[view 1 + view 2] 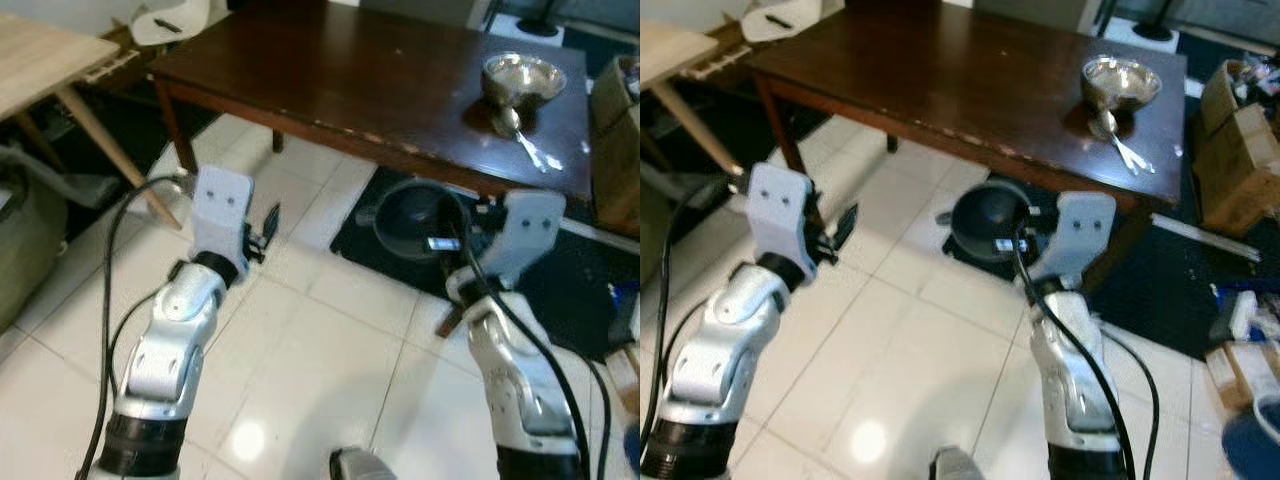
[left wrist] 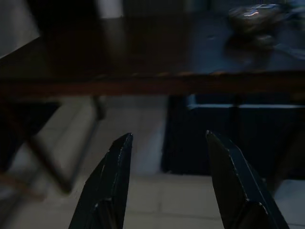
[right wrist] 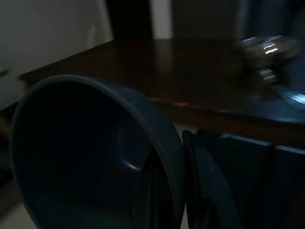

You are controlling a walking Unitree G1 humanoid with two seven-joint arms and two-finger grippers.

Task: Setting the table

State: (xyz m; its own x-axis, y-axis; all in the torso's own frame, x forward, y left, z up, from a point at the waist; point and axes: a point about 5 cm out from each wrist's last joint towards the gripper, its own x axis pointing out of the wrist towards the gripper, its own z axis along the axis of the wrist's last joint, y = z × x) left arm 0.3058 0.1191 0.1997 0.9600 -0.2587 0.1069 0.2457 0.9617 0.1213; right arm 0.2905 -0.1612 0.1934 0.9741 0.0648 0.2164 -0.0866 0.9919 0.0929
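Progress is being judged as partial: a shiny metal bowl [image 1: 523, 80] and spoon [image 1: 521, 134] are lying on the dark wooden table [image 1: 330, 80], while a dark blue mug [image 1: 418, 222] is being pinched at its rim by the right gripper [image 1: 452, 240] just before the table's near edge, the left gripper [image 1: 262, 232] being held spread and empty.

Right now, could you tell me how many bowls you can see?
1. A silver bowl stands on the dark wooden table at its far right, beside a spoon. A dark mug is held in the right gripper, short of the table's near edge.
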